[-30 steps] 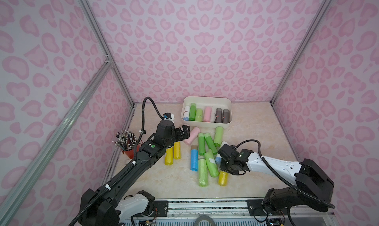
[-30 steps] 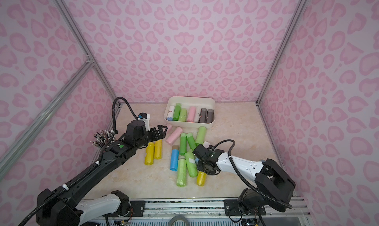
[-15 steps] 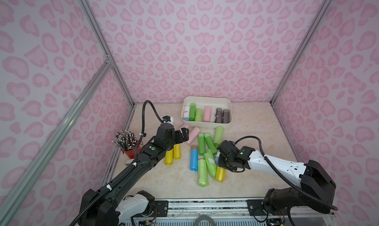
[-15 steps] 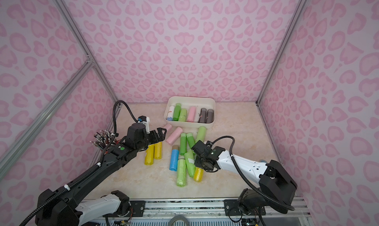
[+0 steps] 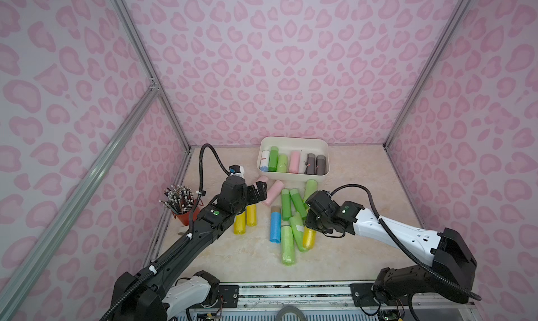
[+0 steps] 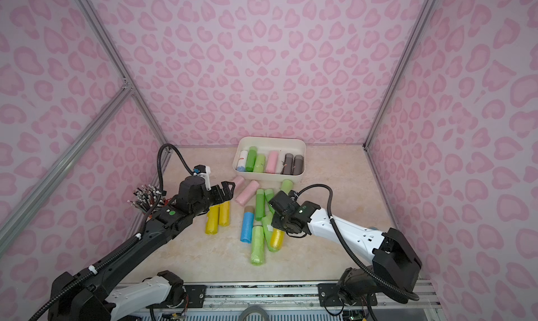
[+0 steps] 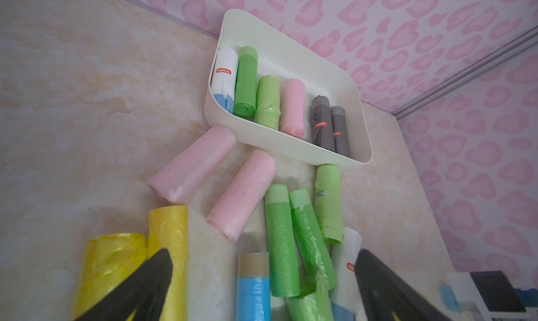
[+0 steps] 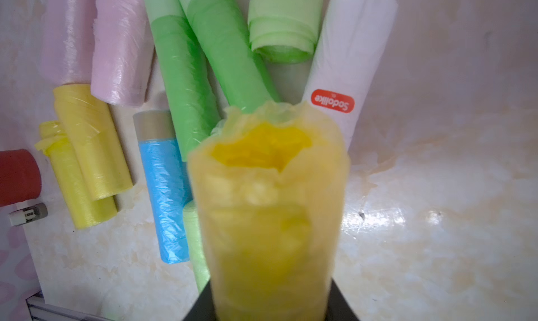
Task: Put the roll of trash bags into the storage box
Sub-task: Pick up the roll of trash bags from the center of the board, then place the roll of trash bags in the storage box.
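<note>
Marble tabletop; wrist view shows right tool clamping yellow roll.

storage box behind loose rolls, cup left

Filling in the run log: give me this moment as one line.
phase: pick | right gripper: shut on yellow roll | left gripper: open, empty | storage box: six rolls inside

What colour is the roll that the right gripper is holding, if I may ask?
Yellow; the roll shows best in the right wrist view.
</note>
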